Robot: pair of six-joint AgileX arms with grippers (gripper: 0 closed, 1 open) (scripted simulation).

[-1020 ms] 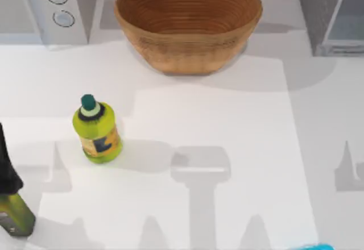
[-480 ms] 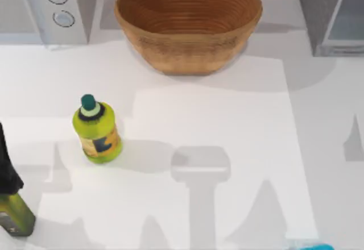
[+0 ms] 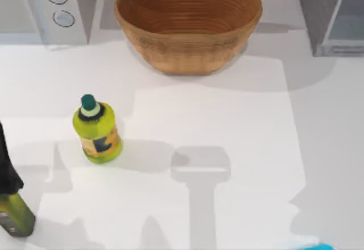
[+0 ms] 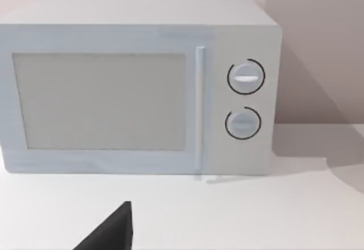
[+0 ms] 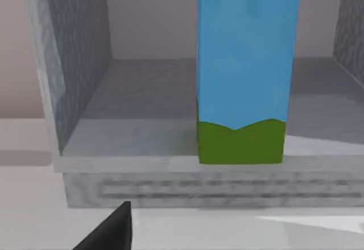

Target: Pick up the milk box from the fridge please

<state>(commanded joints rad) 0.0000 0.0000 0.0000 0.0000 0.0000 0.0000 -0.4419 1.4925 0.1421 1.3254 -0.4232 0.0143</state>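
Right fingers (image 5: 108,230) low before milk box (image 5: 244,74) upright in fridge (image 5: 79,79)

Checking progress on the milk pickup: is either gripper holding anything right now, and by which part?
Nothing is held. The blue-and-green milk box stands untouched inside the dark-grey fridge, seen from the right wrist view.

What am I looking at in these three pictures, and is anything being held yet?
This is a simulated two-armed AgileX robot at a white table. The top view looks down on a woven basket, a yellow-green bottle, a white microwave at far left and a dark-grey fridge at far right. The left wrist view faces the microwave's door. The right wrist view looks into the open fridge, where the milk box stands upright on its floor. Nothing appears to be held.
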